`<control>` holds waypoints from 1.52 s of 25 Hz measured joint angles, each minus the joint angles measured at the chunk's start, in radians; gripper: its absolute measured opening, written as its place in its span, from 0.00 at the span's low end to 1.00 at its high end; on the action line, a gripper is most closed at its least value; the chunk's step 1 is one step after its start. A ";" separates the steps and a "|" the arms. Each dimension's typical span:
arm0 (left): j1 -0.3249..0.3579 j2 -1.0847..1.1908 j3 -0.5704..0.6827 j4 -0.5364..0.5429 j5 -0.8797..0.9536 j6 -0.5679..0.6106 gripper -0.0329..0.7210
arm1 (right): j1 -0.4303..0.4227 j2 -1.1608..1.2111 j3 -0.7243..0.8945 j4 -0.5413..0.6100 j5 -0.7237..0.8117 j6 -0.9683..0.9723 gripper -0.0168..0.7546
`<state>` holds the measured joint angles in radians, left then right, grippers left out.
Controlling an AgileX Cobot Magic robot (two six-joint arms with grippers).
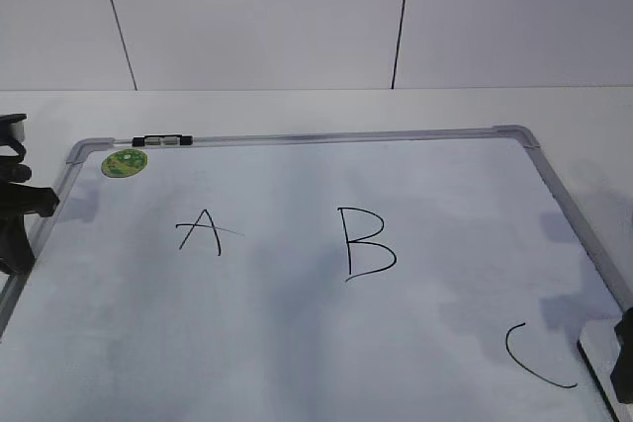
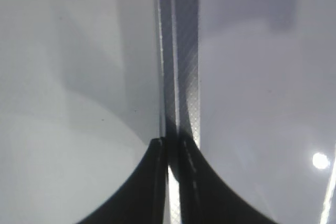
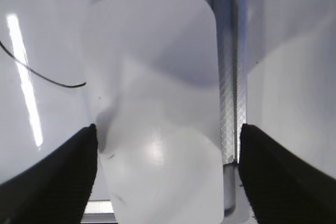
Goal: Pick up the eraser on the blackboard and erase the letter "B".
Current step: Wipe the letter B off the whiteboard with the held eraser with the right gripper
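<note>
Eraser (image 3: pixel 160 108) lies flat at blackboard (image 1: pixel 326 343) right edge, beside frame, between spread right gripper (image 3: pixel 167 174) jaws, ungrasped. Left gripper (image 2: pixel 174 182) jaws clenched, empty. Letter "B" (image 1: pixel 368 242) intact, mid-board.

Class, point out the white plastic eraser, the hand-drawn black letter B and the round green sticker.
White plastic eraser (image 3: pixel 157 103): right wrist view, top face.
Black letter B (image 1: pixel 368 241): exterior view, where its loops meet.
Round green sticker (image 1: pixel 125 162): exterior view, centre.

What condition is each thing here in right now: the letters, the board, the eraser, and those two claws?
letter "B": whole, not erased.
letter "A": intact.
letter "C": intact.
eraser: lying flat on the board's corner, not lifted.
blackboard: flat on the table.
right gripper: open, straddling the eraser.
left gripper: shut, above the frame.
</note>
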<state>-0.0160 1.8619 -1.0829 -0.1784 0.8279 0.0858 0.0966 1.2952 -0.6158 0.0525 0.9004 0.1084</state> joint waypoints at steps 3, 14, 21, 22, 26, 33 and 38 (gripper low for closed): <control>0.000 0.000 0.000 0.000 0.000 0.000 0.07 | 0.000 0.036 -0.002 -0.001 -0.019 -0.006 0.84; 0.007 0.000 0.000 -0.006 0.002 0.000 0.07 | 0.000 0.104 -0.011 0.006 -0.064 -0.046 0.81; 0.007 0.000 0.000 -0.006 0.002 0.000 0.07 | 0.000 0.127 -0.011 0.007 -0.066 -0.052 0.76; 0.007 0.000 0.000 -0.006 0.002 0.000 0.07 | 0.000 0.127 -0.011 0.007 -0.066 -0.054 0.75; 0.007 0.000 0.000 -0.006 0.002 0.000 0.07 | 0.000 0.127 -0.011 0.003 -0.066 -0.060 0.70; 0.007 0.000 0.000 -0.006 0.002 0.000 0.07 | 0.000 0.127 -0.012 0.010 -0.059 -0.062 0.69; 0.007 0.000 0.000 -0.006 0.002 0.000 0.07 | 0.000 0.132 -0.047 0.016 0.003 -0.062 0.69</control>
<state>-0.0089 1.8619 -1.0829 -0.1842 0.8298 0.0858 0.0966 1.4269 -0.6624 0.0683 0.9034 0.0466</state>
